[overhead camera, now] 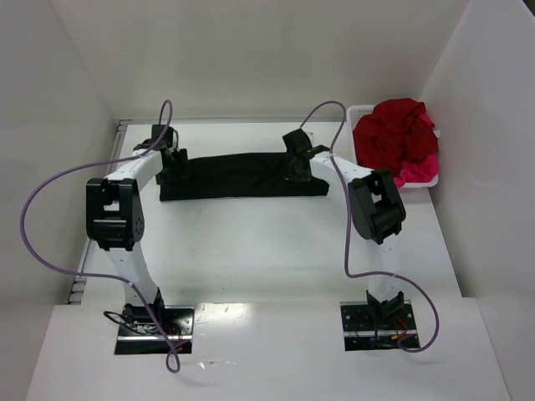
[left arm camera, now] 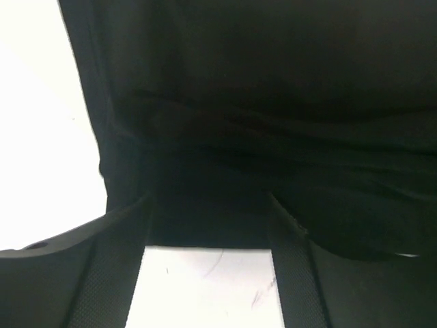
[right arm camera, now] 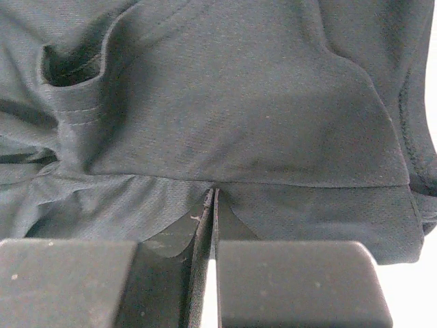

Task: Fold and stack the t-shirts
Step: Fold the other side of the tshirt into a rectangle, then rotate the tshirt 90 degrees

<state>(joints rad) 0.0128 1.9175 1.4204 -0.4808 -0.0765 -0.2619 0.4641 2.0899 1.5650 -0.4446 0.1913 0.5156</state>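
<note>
Desk (overhead camera: 251,251) layout, seen from the arm bases: flat t-shirt (overhead camera: 242,177) lies across 12 o'clock in the far half, with its long axis running 9 to 3. Left fingers (left arm camera: 116,273) sit over its 9 o'clock end, cloth between them. Right fingers (right arm camera: 293,280) are on it near the 3 o'clock end. Basket (overhead camera: 361,113) is at 2 o'clock in the far corner, apart from the flat t-shirt. Heaped t-shirts (overhead camera: 397,134) lie in the basket, spilling over its rim.

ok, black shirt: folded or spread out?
Partly folded: black t-shirt lies as a narrow strip, no sleeves sticking out, layers overlapping in the right wrist view.
</note>
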